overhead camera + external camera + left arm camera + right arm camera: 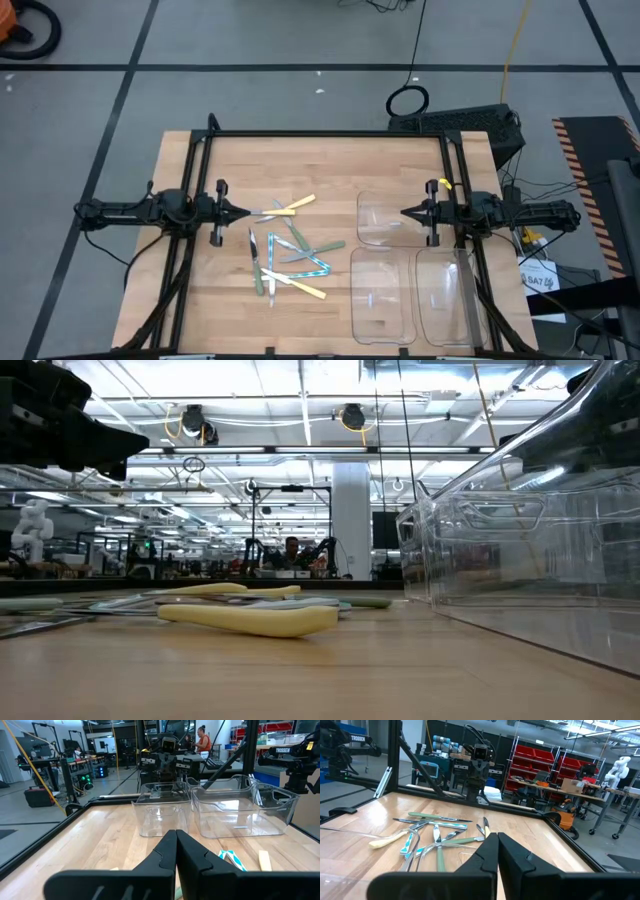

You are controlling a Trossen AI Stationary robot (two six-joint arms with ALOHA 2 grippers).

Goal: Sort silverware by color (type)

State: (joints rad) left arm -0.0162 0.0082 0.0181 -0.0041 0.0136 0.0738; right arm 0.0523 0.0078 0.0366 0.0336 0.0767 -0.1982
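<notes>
The silverware point(285, 250) lies in a loose pile on the wood table, left of centre: yellow, pale green and light blue handles crossing each other. In the right wrist view the pile point(432, 837) spreads ahead of me; the low view shows a yellow handle point(250, 618) lying flat in front. My left gripper point(243, 213) hovers shut above the pile's left far side, pointing right. My right gripper point(405, 213) hovers shut above the far clear tray, pointing left. Neither touches anything.
Three clear plastic trays sit on the table's right half: one at the far side point(388, 220), two near the front edge point(382, 298) point(447, 297). A black frame rail point(330, 134) runs along the far edge. Bare wood lies left of the pile.
</notes>
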